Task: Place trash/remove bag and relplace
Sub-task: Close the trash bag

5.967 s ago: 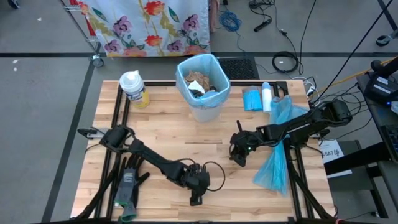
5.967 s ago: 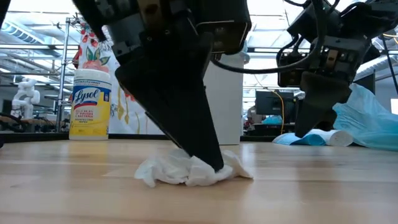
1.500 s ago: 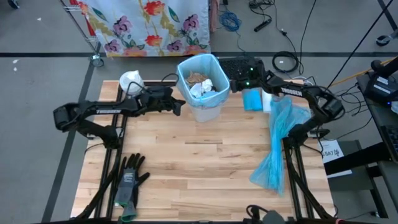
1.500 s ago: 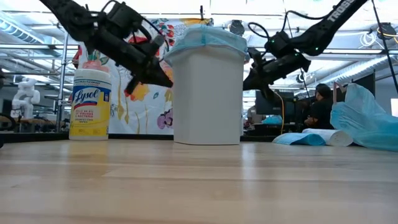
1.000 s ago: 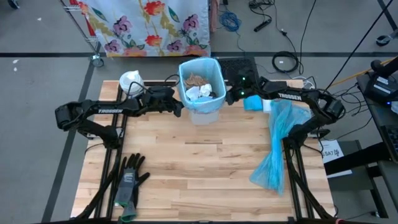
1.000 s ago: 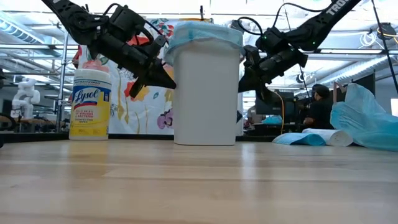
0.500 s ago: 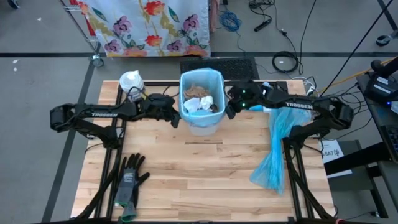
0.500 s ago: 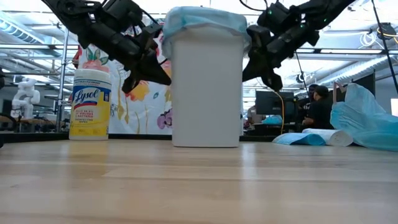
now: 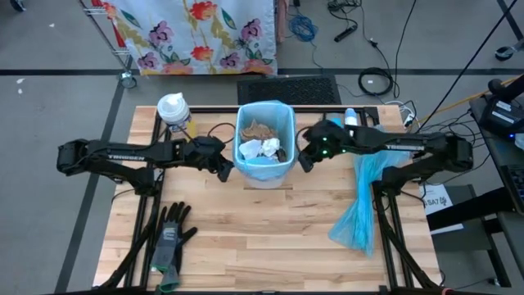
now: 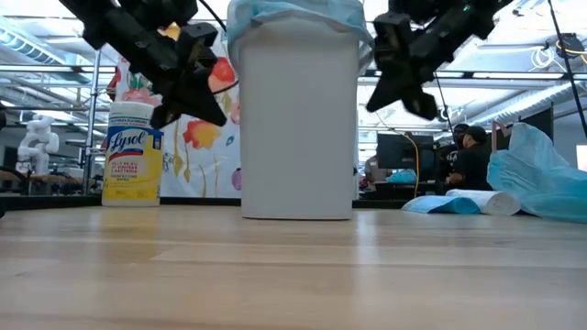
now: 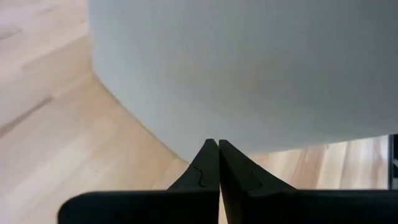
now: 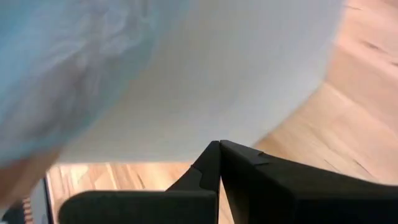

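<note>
Since the frame half a second before, the white bin (image 9: pixel 264 153) had slid a little nearer the bench's middle, and both arms had come with it, each a little clear of one flank. The bin was a smooth, matte plastic tub with rounded corners, lined with a thin, crinkled pale-blue bag (image 9: pixel 246 160) folded over its rim. Inside lay the trash (image 9: pixel 262 144): brown paper towel scraps toward the back and white tissue wads nearer the front, all crumpled. The bench (image 9: pixel 270 238) was pale butcher-block wood in long strips, framed by black rails; its whole front half lay open except for a pair of black-and-grey gloves (image 9: pixel 170 238) near the front left edge. A yellow wipes canister (image 9: pixel 175 114) with a white lid stood at the back left, near the bin but apart from it. At the right edge a loose blue bag (image 9: pixel 363 197) draped limply over the rail, with a roll of blue bags (image 10: pixel 456 203) behind it. The left gripper (image 9: pixel 224 163) was just off the bin's left wall about halfway up, jaws clenched tip to tip on nothing, their points seen against the white plastic in the left wrist view. The right gripper (image 9: pixel 303 156) was likewise clenched and empty, a little clear of the bin's right wall just under the bag's folded hem. A person (image 10: pixel 470 154) sat in the room beyond.
</note>
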{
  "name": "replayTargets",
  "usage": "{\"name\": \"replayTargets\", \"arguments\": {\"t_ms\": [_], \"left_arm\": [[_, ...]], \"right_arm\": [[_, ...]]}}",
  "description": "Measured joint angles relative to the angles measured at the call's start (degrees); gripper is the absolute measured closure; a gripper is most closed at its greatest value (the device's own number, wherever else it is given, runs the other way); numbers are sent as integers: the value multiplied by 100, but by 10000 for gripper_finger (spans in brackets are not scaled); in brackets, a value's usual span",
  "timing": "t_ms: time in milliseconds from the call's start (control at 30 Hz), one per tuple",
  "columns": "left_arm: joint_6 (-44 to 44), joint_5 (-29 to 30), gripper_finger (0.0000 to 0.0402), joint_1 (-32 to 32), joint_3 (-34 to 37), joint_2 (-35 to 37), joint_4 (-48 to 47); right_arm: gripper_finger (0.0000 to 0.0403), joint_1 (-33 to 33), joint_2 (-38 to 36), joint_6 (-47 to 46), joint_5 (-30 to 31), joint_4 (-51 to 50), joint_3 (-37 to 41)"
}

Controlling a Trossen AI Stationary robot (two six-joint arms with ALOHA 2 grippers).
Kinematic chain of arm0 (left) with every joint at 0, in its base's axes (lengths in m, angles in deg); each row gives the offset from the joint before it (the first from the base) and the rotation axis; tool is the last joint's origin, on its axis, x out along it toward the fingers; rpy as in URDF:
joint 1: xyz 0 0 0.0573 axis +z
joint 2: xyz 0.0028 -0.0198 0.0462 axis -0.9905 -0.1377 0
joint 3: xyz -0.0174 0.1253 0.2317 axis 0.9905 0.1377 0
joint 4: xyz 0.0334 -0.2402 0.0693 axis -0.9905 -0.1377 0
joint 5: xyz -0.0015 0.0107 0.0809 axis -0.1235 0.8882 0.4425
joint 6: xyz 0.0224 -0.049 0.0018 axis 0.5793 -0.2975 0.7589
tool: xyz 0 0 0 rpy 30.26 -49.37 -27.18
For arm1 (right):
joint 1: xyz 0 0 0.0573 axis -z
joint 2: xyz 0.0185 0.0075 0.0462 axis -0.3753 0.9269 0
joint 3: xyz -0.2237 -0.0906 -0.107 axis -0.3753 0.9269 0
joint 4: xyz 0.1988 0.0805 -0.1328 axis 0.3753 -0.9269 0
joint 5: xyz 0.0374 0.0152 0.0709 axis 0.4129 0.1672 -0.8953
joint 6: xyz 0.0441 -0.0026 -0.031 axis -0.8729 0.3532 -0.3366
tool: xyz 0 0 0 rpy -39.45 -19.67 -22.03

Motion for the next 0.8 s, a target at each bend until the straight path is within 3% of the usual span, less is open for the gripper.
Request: {"name": "replayTargets", "arguments": {"t_ms": [267, 433, 600, 700, 800], "left_arm": [[-371, 488, 402, -192, 0, 601, -775], [-522, 661, 402, -294, 0, 890, -930], [-704, 720, 402, -352, 0, 970, -960], [-976, 720, 402, -354, 0, 979, -960], [-1257, 720, 402, -356, 0, 979, -991]], "right_arm": [[403, 67, -1194, -46, 846, -1709, 29], [403, 269, -2187, -150, 786, -1485, 841], [403, 354, -2926, -774, -13, 256, 2081], [403, 303, -2989, -1191, -467, 1828, 2708], [403, 177, -2909, -1523, -538, 3340, 3090]]}}
